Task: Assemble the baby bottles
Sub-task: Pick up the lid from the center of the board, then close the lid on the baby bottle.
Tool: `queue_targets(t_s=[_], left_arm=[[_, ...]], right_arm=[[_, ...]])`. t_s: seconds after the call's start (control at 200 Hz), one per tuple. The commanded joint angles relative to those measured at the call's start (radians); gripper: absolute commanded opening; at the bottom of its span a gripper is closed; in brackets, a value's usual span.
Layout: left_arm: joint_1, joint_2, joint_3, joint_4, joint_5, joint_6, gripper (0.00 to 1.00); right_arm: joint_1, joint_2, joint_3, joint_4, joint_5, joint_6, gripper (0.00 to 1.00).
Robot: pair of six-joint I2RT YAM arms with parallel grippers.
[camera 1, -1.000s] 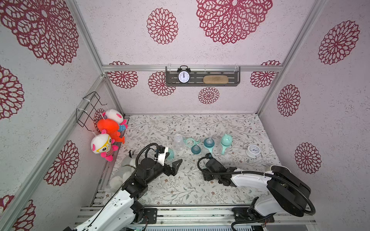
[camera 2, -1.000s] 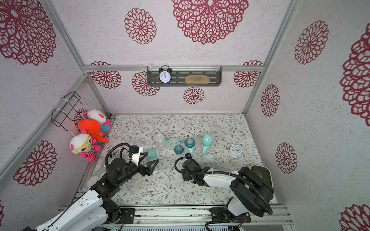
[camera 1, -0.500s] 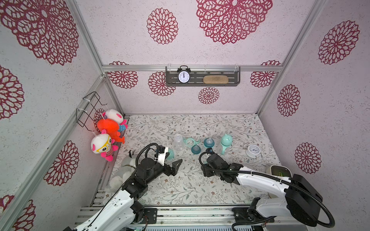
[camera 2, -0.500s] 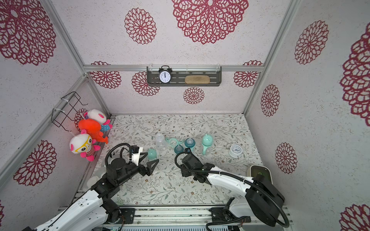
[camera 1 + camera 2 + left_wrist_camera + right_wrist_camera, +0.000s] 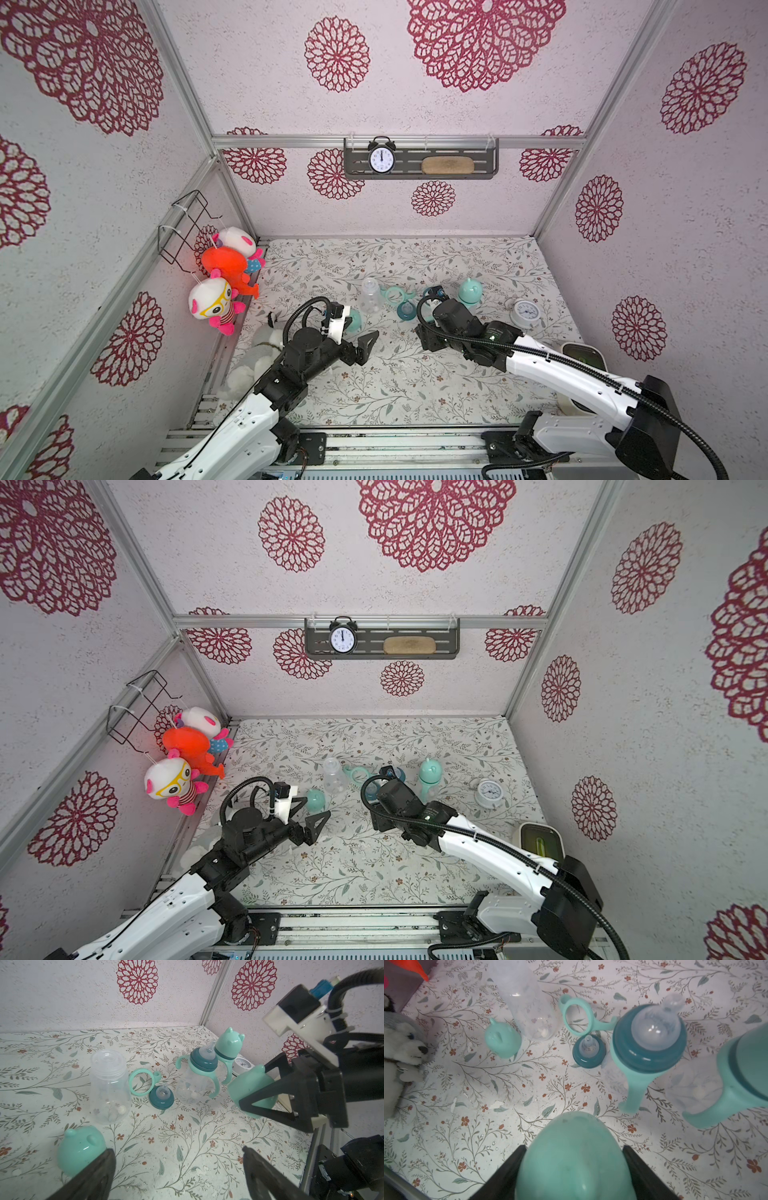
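On the floral surface (image 5: 415, 386), the left hand (image 5: 176, 1167) gapes wide and empty; the right hand (image 5: 573, 1159) clasps a mint eared cap (image 5: 249, 1084). A capped bottle (image 5: 228, 1047) and an uncapped handled bottle (image 5: 197, 1080) stand side by side near the right hand. The bare clear bottle (image 5: 110, 1088) stands nearer the left hand, with a loose cap (image 5: 81, 1151), handle ring (image 5: 141, 1082) and nipple collar (image 5: 162, 1097) close by.
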Motion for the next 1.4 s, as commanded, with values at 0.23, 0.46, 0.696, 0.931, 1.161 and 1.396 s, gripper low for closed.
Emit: queue_targets(t_s=[0.23, 0.46, 0.696, 0.931, 1.161, 1.396], left_arm=[[0.009, 0.009, 0.019, 0.019, 0.004, 0.002, 0.98], [0.009, 0.028, 0.027, 0.027, 0.012, 0.001, 0.98], [0.010, 0.025, 0.032, 0.022, 0.013, 0.003, 0.98], [0.010, 0.019, 0.027, 0.015, 0.014, 0.006, 0.98], [0.009, 0.008, 0.026, 0.010, 0.013, 0.003, 0.98], [0.009, 0.007, 0.024, 0.009, 0.013, 0.002, 0.98]], right_arm=[[-0.083, 0.082, 0.218, -0.113, 0.040, -0.135, 0.71], [-0.159, 0.145, 0.306, -0.129, 0.015, -0.191, 0.71], [-0.255, 0.226, 0.350, -0.119, -0.060, -0.226, 0.71], [-0.311, 0.295, 0.385, -0.113, -0.127, -0.248, 0.71], [-0.320, 0.332, 0.407, -0.121, -0.162, -0.251, 0.71], [-0.326, 0.371, 0.427, -0.138, -0.169, -0.262, 0.71]])
